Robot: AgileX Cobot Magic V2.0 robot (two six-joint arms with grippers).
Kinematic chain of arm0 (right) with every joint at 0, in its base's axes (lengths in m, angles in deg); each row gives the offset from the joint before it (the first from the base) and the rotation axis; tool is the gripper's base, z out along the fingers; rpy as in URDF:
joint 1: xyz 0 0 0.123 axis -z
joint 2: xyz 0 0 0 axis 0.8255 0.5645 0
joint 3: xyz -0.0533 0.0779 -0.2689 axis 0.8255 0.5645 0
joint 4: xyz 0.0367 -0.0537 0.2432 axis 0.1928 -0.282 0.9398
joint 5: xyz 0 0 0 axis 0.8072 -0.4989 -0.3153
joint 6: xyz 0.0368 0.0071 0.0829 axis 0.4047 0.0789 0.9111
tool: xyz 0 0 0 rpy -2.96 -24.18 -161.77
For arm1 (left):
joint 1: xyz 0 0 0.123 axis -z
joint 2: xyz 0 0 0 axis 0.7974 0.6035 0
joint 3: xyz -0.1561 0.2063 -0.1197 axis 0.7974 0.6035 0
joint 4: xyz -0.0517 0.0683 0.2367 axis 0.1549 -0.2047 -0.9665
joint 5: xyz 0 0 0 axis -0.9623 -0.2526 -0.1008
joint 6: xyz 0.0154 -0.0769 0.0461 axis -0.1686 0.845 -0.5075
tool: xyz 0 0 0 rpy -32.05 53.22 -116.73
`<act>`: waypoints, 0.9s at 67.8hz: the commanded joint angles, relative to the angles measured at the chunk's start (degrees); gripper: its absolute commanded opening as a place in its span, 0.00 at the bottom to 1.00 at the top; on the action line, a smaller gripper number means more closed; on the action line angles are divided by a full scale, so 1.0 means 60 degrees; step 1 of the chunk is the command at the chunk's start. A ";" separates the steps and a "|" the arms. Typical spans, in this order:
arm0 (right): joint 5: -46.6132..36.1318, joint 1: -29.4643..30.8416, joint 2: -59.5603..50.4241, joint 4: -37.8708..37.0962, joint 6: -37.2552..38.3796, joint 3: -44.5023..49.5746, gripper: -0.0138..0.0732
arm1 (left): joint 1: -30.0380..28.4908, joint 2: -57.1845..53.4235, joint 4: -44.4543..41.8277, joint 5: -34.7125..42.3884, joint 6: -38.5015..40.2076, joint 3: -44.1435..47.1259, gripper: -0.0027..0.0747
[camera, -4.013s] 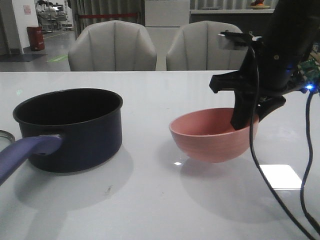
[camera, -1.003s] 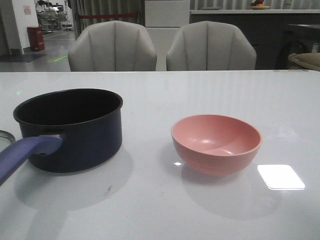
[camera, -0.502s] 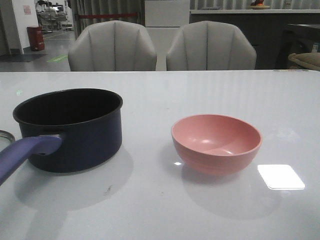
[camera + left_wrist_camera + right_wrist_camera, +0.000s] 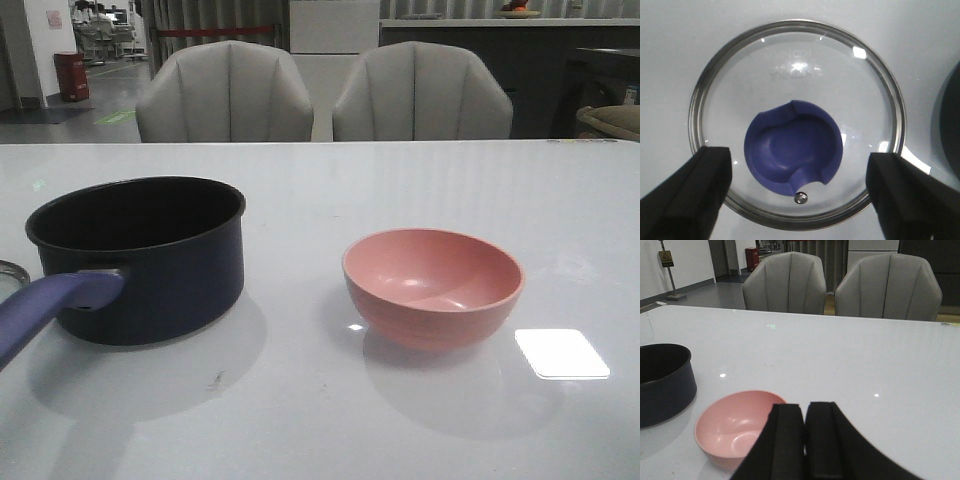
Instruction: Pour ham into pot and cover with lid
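Front view: the pot (image 4: 140,255) stands left of the pink bowl (image 4: 433,286), well apart, neither arm showing; the bowl holds nothing, the pot's inside too dark to tell; left wrist view alone shows the whole lid (image 4: 796,122) flat on the table (image 4: 670,55), between the left gripper's (image 4: 800,192) spread jaws; right wrist view: right gripper (image 4: 804,440) pressed together above the bowl's near side.

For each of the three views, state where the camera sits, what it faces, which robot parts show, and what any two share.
Front: looks forward over the table at pot and pink bowl; no robot parts.
Left wrist: directly above the lid, left gripper open.
Right wrist: on the near side of the bowl, faces the chairs; right gripper shut.
Front and right wrist share pot, bowl, chairs.
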 commanded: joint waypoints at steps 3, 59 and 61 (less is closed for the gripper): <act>-0.0741 0.0022 0.0069 -0.0112 -0.0108 -0.0283 0.33 | -0.0041 0.0214 -0.0032 -0.0214 0.0021 -0.0516 0.79; -0.0741 0.0022 0.0069 -0.0112 -0.0108 -0.0283 0.33 | -0.0274 0.1237 0.0341 -0.0756 -0.0314 -0.1260 0.45; -0.0741 0.0022 0.0069 -0.0112 -0.0108 -0.0283 0.33 | -0.0274 0.1212 0.0341 -0.0802 -0.0312 -0.1326 0.44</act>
